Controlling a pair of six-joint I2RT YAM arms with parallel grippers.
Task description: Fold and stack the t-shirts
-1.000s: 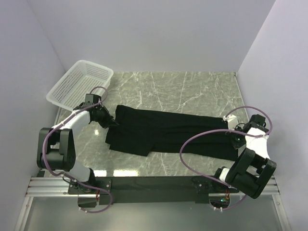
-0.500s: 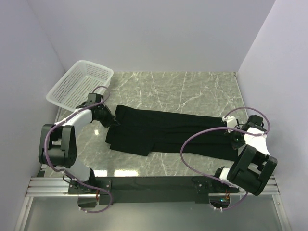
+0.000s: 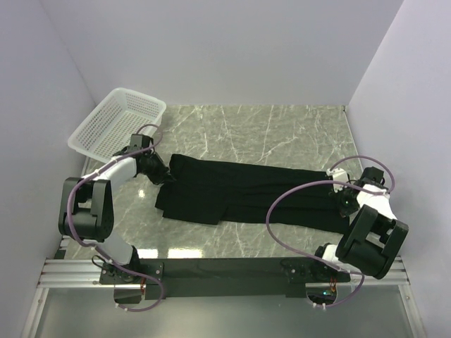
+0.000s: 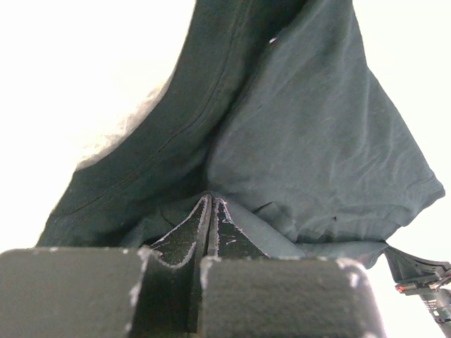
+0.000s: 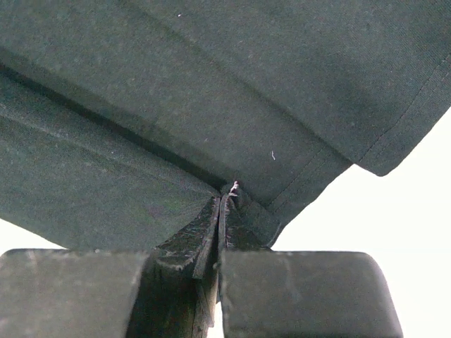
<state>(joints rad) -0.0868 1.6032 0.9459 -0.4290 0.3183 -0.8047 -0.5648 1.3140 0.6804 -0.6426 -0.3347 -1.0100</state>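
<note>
I have my left gripper [image 4: 209, 201] closed tight on a pinch of the black t-shirt [image 3: 239, 193] at its far-left end, the two fingers pressed together with the cloth bunched at their tips. My right gripper [image 5: 225, 191] is closed the same way on a fold of hem at the shirt's near-right end. The shirt lies on the marble-patterned table [image 3: 282, 127] as a long dark band running from left to right between my two wrists. I judge that I hold it by both ends so I can keep it stretched and flat, since loose cloth would wrinkle or slide when I bring one end over the other. In my right wrist view I see layers lying over one another (so I take it the shirt is already doubled lengthwise, though I cannot be sure). The white mesh basket [image 3: 91, 127] sits at the far-left corner, just beyond my left gripper and apart from the shirt; I reckon it stays out of the way there, leaving the middle of the table for folding. Counting: one t-shirt in view, one basket, two grippers, each clamped on one end of that single shirt. I see no second shirt and no stack yet.
</note>
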